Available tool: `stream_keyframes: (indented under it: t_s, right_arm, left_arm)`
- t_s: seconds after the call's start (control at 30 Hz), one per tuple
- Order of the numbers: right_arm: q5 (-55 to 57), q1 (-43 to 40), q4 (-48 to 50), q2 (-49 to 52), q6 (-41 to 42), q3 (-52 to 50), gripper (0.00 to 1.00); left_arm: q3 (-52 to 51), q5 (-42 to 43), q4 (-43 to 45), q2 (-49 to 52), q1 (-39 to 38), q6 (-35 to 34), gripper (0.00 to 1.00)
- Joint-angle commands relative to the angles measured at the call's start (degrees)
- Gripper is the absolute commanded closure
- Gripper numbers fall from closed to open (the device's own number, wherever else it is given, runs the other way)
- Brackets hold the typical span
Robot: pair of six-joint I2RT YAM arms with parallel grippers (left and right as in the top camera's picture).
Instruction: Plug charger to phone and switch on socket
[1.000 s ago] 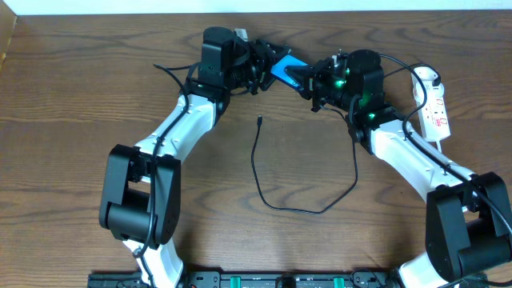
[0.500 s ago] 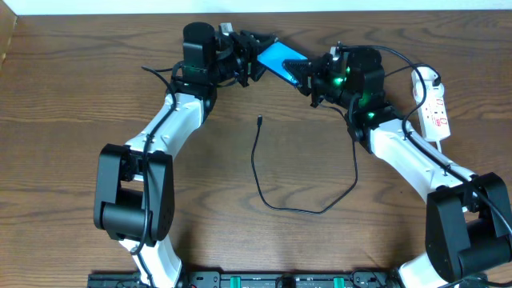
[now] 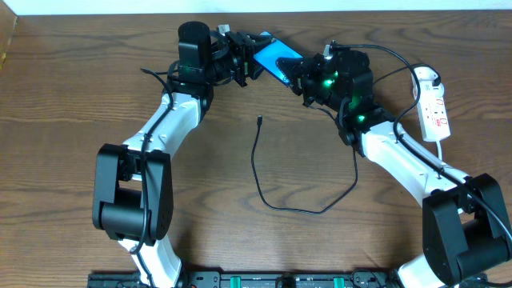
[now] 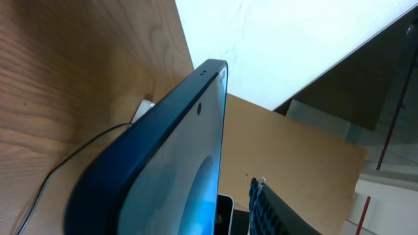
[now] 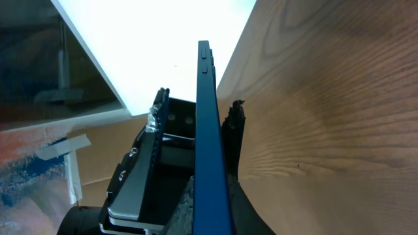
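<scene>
The phone (image 3: 276,56), with its blue screen, is held in the air at the far middle of the table, between both grippers. My right gripper (image 3: 299,74) is shut on its right end; in the right wrist view the phone (image 5: 208,130) runs edge-on out from between my pads. My left gripper (image 3: 253,54) stands around the phone's left end with a gap on the screen side, where one finger (image 4: 264,209) is clear of the phone (image 4: 176,163). The charger cable (image 3: 256,164) lies loose on the table, with its plug tip (image 3: 260,120) below the phone. Its adapter is hidden. The socket (image 3: 432,104) lies at the far right.
The cable loops down to the middle front (image 3: 320,211) and runs back up under my right arm. The white wall edge (image 3: 256,6) runs close behind the phone. The left arm's fingers (image 5: 159,111) show beyond the phone in the right wrist view.
Both grippers and the phone have shifted left and toward the table's far edge. The left arm's wrist has swung left. The cable and the socket have not moved.
</scene>
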Motion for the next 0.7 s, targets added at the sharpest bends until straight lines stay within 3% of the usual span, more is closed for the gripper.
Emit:
stream_keyframes:
  t_s: [0.0, 0.3, 0.67]
  right_arm:
    - [1.0, 1.1, -1.3, 0.2, -2.2, -0.1, 0.99]
    - [0.7, 1.2, -1.1, 0.2, 3.6, -0.1, 0.99]
    - [-0.4, 2.1, -1.1, 0.2, 5.2, -0.1, 0.99]
  left_arm:
    - [1.0, 3.3, 1.4, -1.3, -0.3, -2.4, 0.61]
    - [1.0, 3.3, 1.4, -1.3, -0.3, -4.5, 0.64]
    - [1.0, 3.4, 1.4, -1.3, -0.3, -2.9, 0.72]
